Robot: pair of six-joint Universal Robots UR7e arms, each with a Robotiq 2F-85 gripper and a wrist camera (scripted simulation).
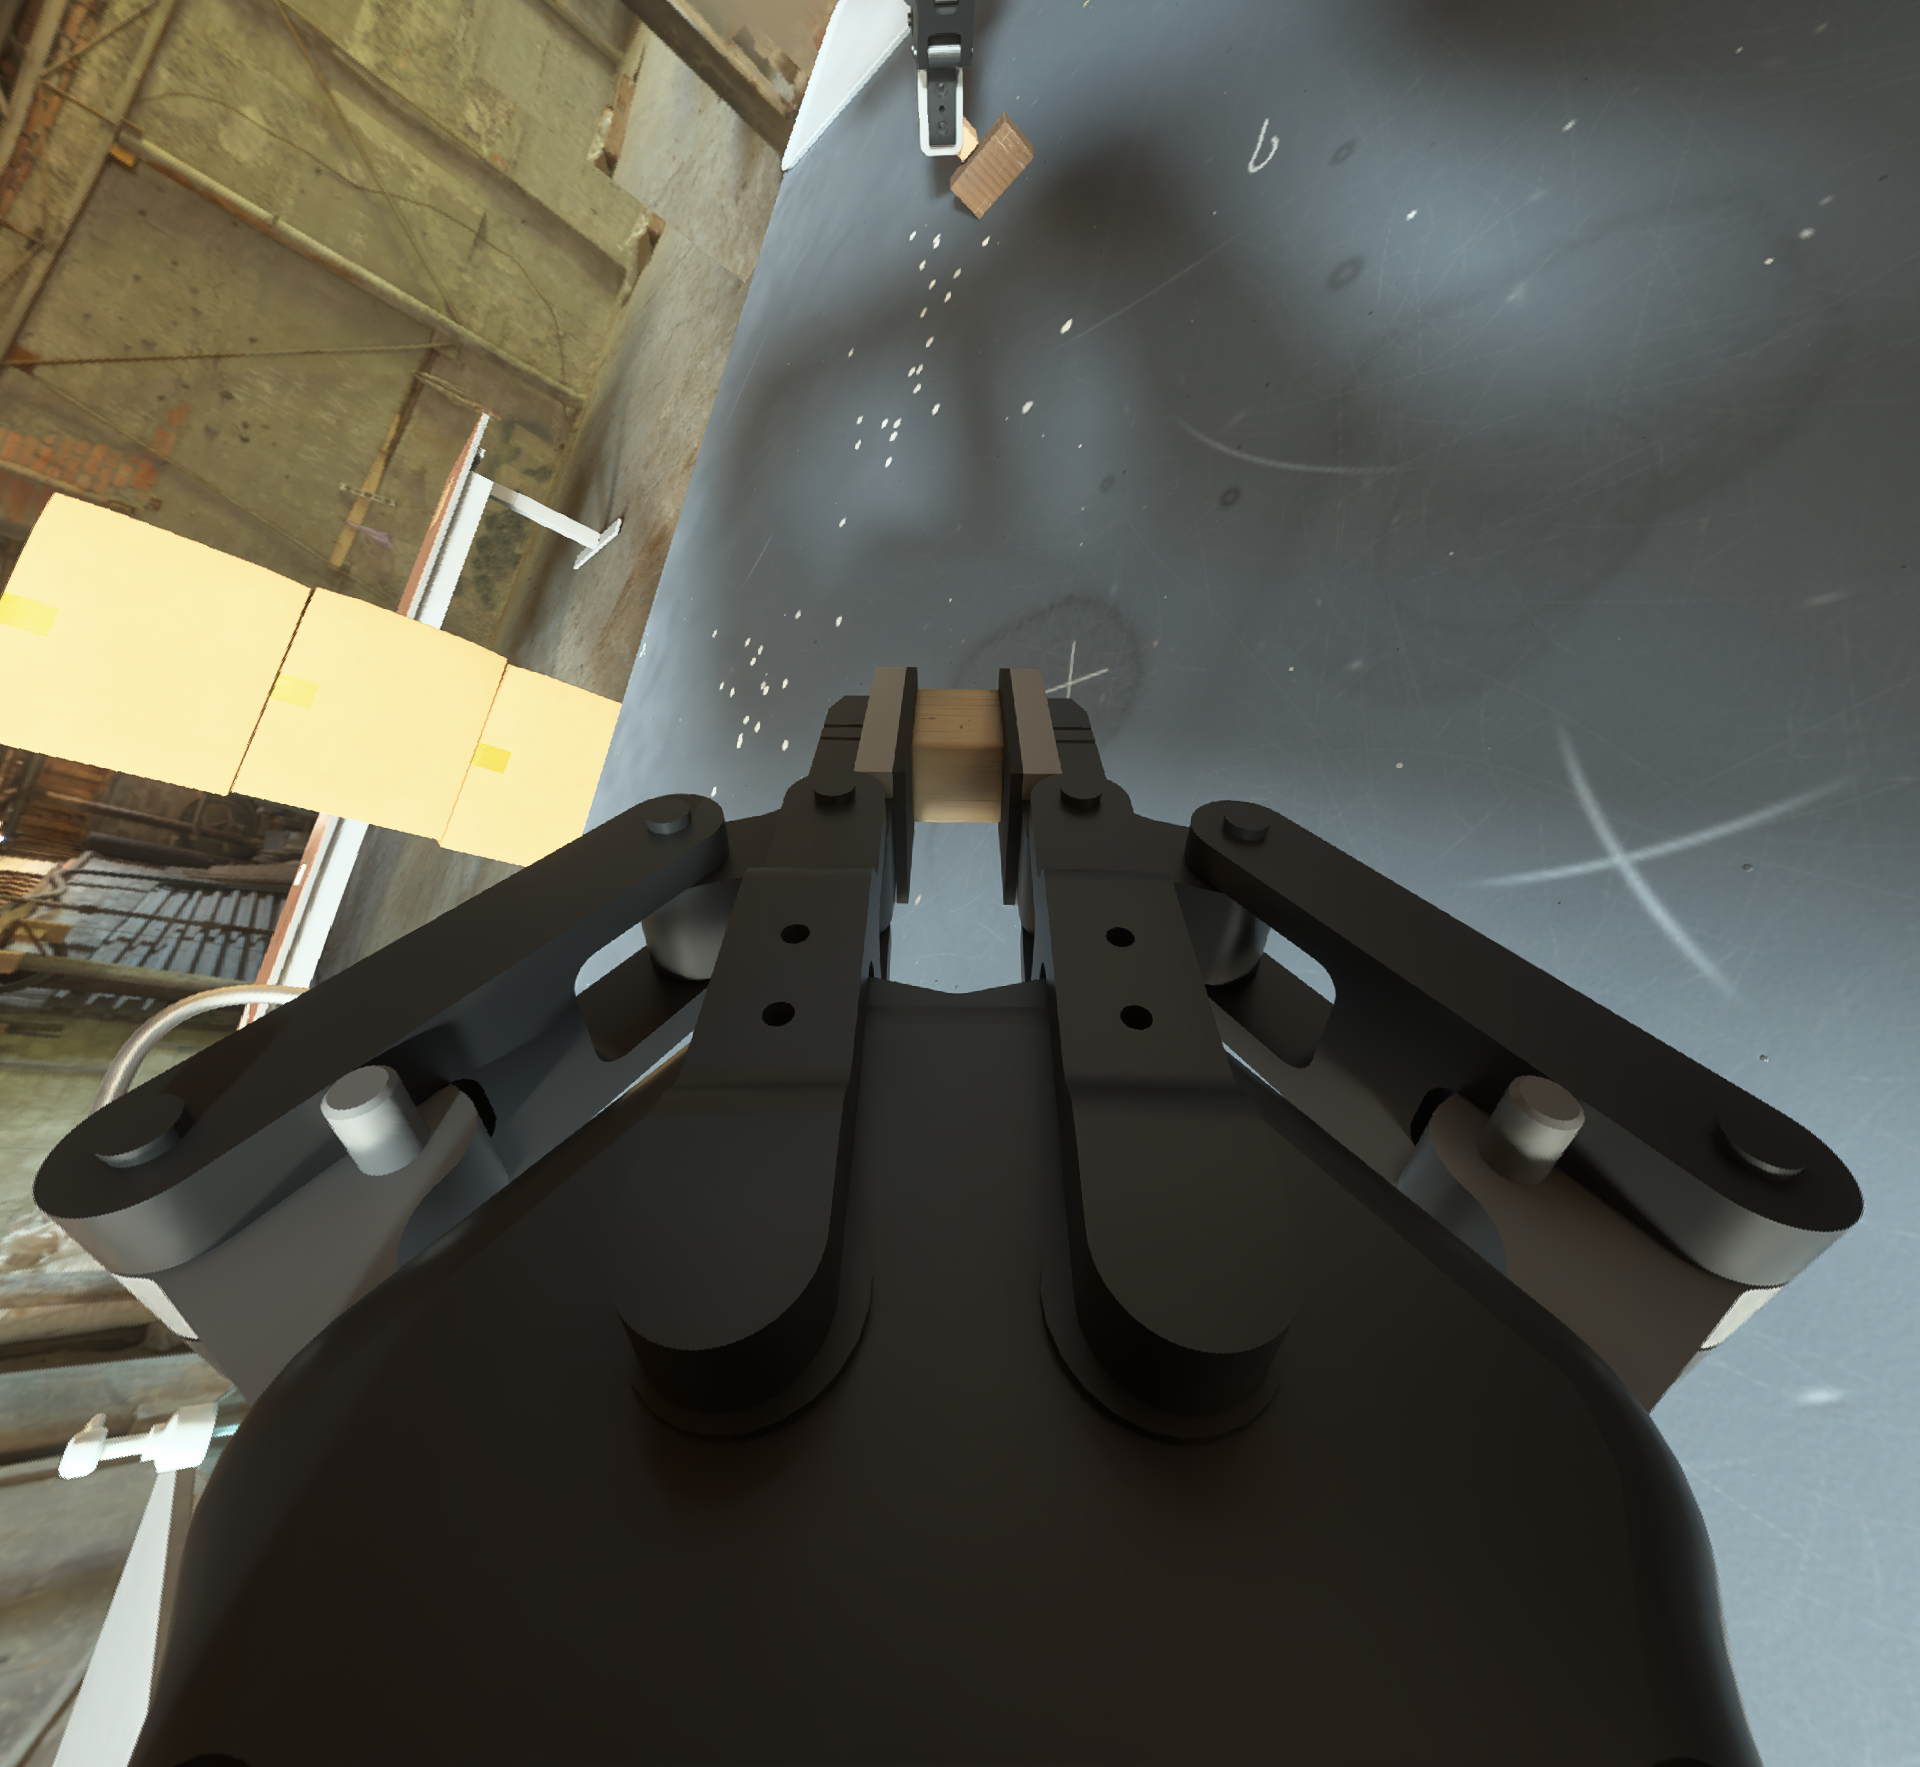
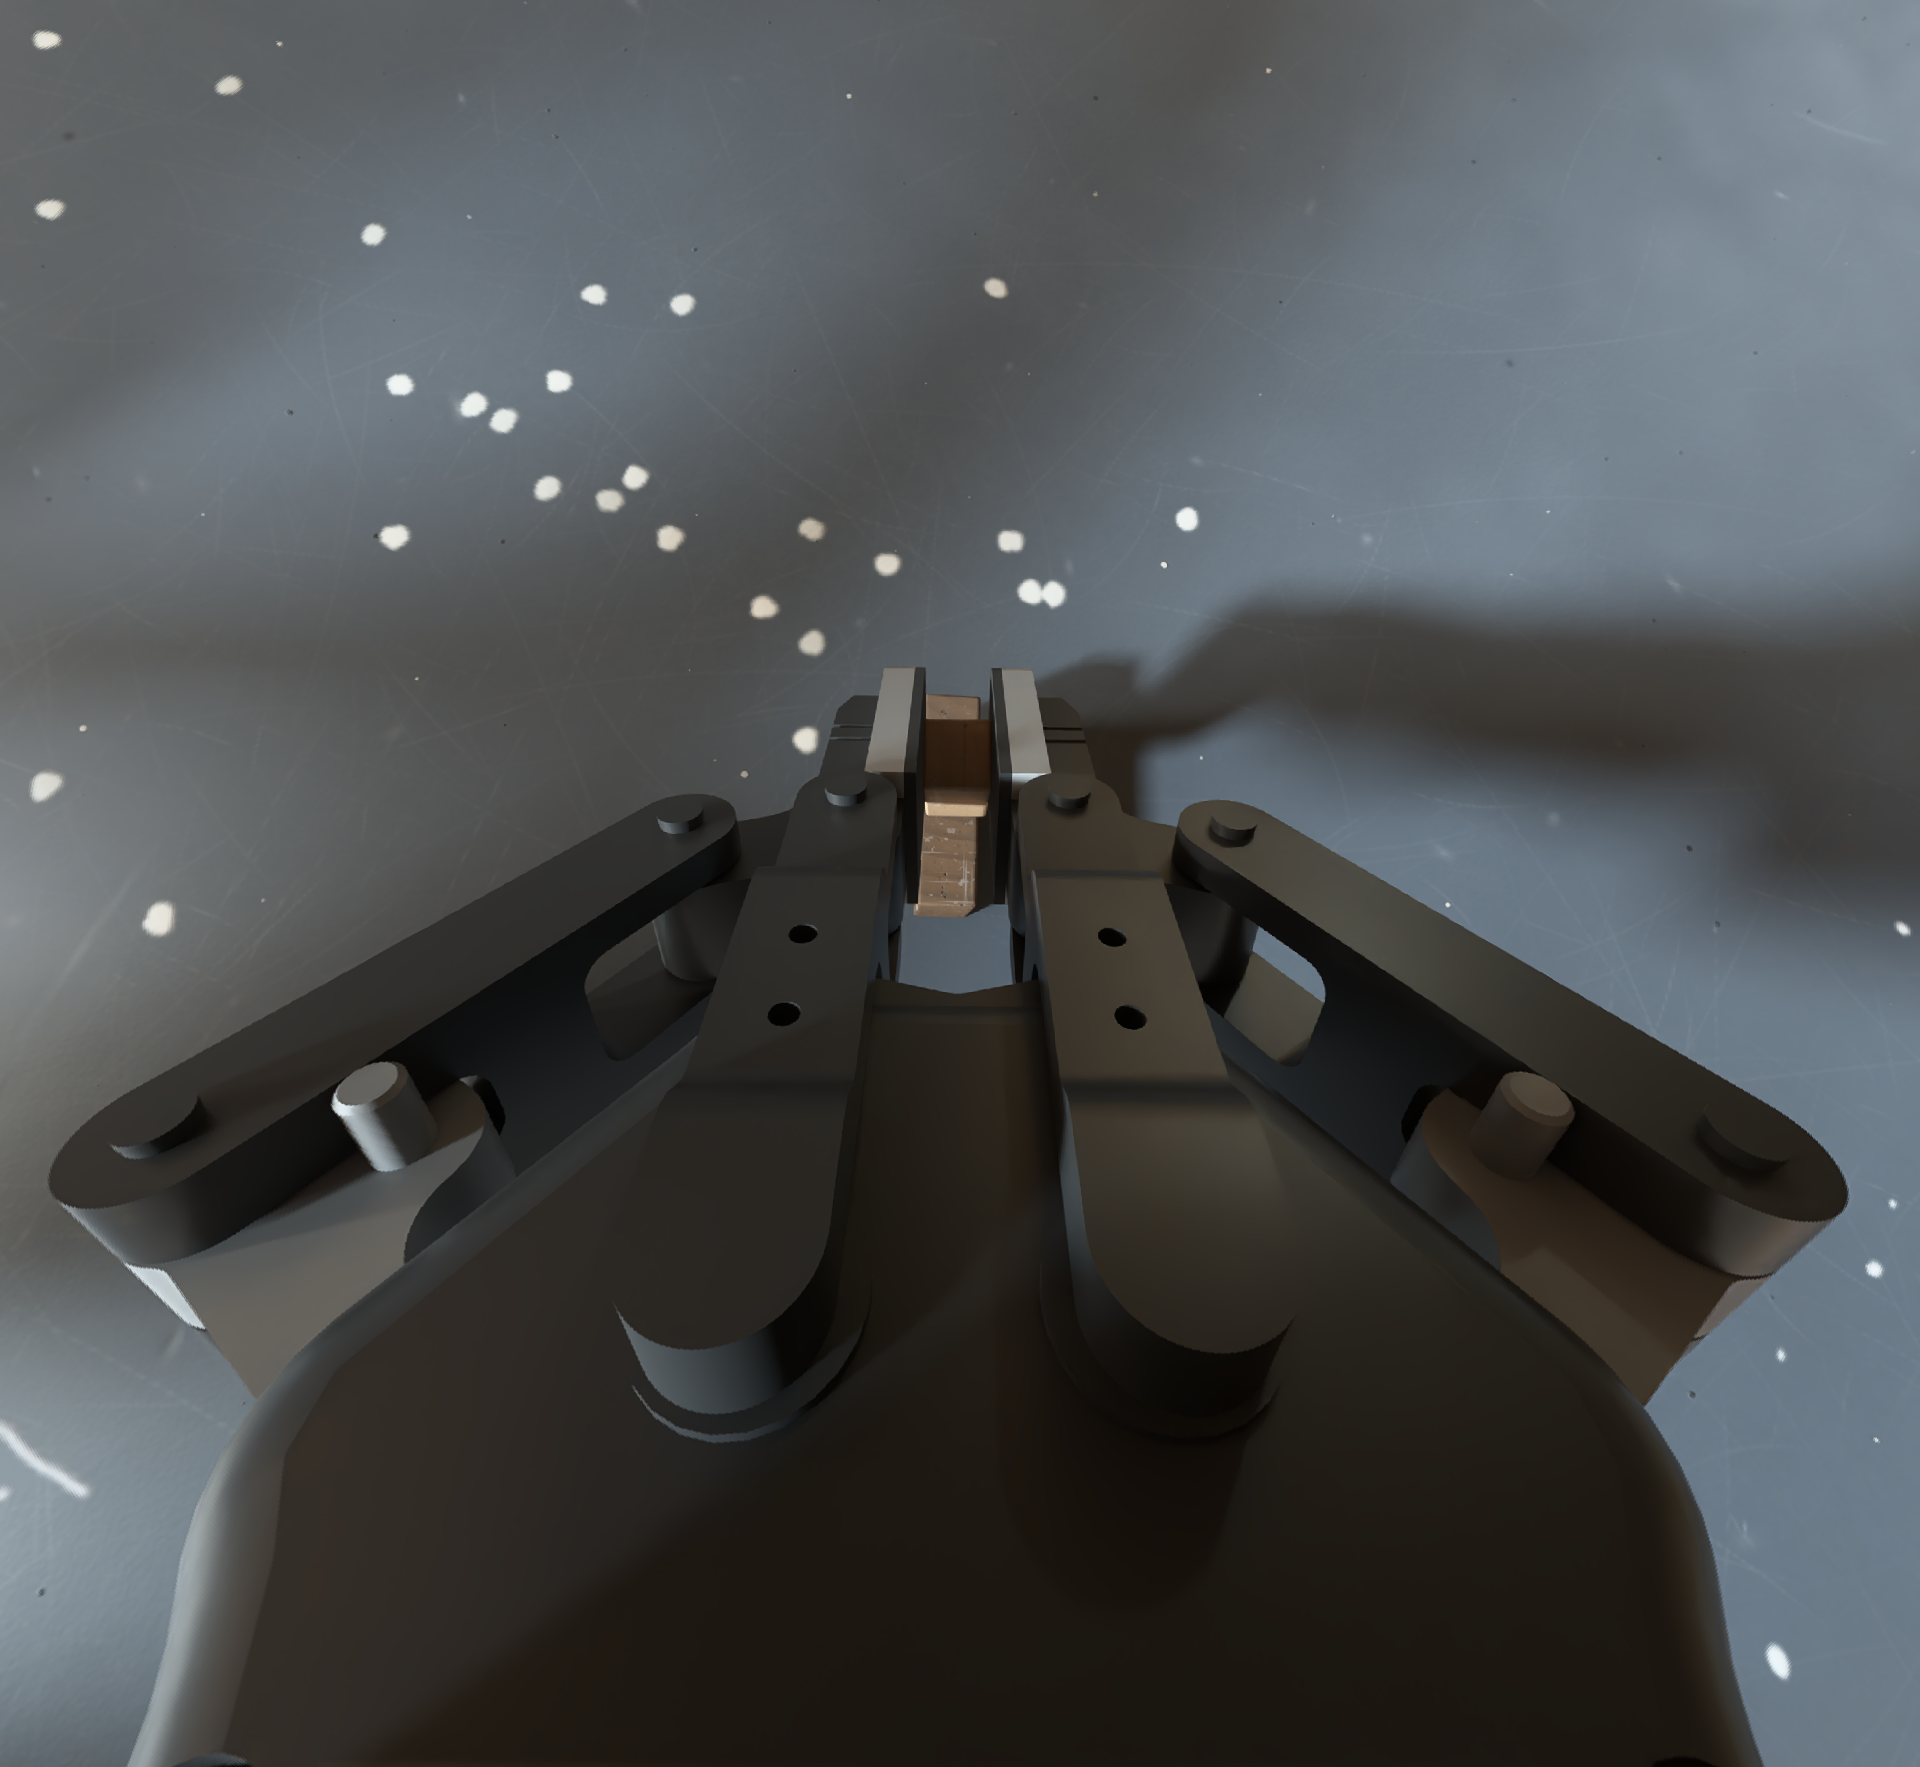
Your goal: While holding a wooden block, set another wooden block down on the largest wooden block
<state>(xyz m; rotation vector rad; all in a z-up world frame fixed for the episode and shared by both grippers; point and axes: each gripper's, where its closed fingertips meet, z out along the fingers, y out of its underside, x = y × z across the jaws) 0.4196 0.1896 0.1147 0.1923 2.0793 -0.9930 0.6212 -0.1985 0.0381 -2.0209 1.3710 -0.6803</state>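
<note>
Between left gripper (image 1: 957, 730) pads, pale block (image 1: 955, 749), right gripper (image 2: 957, 730) pinching small block (image 2: 956, 753)

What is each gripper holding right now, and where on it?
Left gripper: a pale wooden block, clamped across two opposite side faces. Right gripper: a small wooden block, pinched likewise.

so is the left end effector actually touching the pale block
Touching. The left wrist view shows the left end effector closed on the pale wooden block, both finger pads pressed flush against its sides with no gap.
</note>
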